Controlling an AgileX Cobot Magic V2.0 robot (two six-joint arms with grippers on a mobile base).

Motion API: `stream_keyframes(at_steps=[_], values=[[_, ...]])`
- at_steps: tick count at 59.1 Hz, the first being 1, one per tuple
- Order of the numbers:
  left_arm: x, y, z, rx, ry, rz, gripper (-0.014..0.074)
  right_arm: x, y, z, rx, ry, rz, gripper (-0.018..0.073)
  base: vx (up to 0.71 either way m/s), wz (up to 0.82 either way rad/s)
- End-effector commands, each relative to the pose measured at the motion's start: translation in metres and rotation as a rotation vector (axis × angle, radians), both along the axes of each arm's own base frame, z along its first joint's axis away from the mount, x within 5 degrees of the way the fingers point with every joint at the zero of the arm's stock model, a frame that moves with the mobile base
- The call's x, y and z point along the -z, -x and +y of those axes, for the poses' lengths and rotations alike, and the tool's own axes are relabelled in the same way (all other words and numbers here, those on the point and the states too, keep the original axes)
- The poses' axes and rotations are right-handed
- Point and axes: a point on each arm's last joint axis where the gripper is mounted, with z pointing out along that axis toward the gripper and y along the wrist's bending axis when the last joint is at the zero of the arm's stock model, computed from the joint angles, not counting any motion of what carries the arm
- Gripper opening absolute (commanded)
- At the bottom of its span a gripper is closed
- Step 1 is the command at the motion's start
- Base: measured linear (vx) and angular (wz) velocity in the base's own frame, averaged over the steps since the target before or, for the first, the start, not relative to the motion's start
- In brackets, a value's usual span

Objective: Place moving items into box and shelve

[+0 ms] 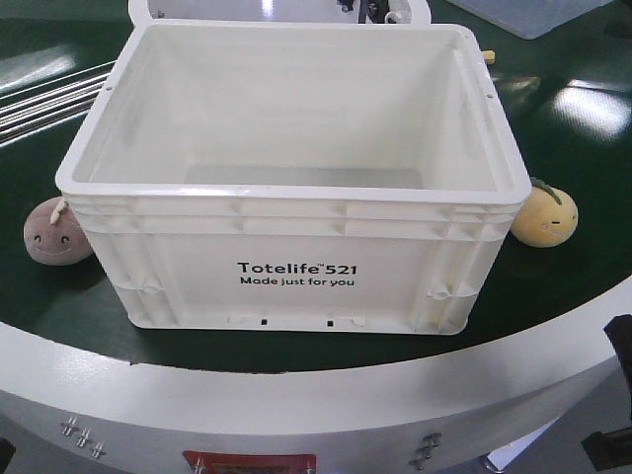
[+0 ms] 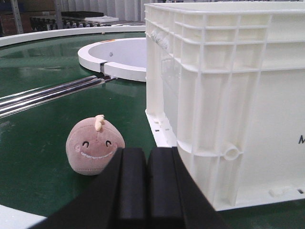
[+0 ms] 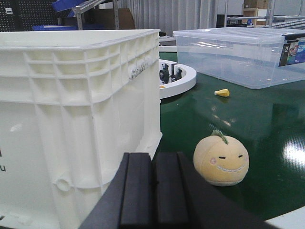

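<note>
The dusty pink-brown round plush toy [image 2: 94,147] sits left of the large white plastic tote [image 1: 197,262], the yellow-orange plush toy [image 3: 221,163] right, both outside it. Light and squashy, I judge; I'd pinch across the middle. My left gripper [image 2: 146,183] and right gripper [image 3: 152,188] are closed, empty.

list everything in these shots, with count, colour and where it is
box: 1, white, mid table, looks empty
pink plush toy: 1, pink-brown, on the table left of the box
yellow plush toy: 1, yellow-orange, on the table right of the box
clear bin: 1, transparent, behind the yellow toy
small yellow item: 1, in front of the bin, unidentifiable
metal rods: several, silver, behind the pink toy
table: 1, green top, white rim
left gripper: 1, black, shut, empty
right gripper: 1, black, shut, empty
</note>
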Motion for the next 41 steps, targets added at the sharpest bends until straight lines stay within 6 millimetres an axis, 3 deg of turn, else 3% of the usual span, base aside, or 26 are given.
stream_keyframes(at_steps=[1,41], values=[[0.0000,-0.0001,-0.0009,0.011,0.017,-0.071,-0.0022,-0.0017,0.0000,-0.0005,0.005,-0.008,-0.074,-0.0016,0.00,0.00],[-0.0003,-0.0001,-0.0010,0.011,0.017,-0.074,-0.0022,-0.0017,0.0000,-0.0005,0.005,-0.008,-0.074,-0.0016,0.00,0.00]])
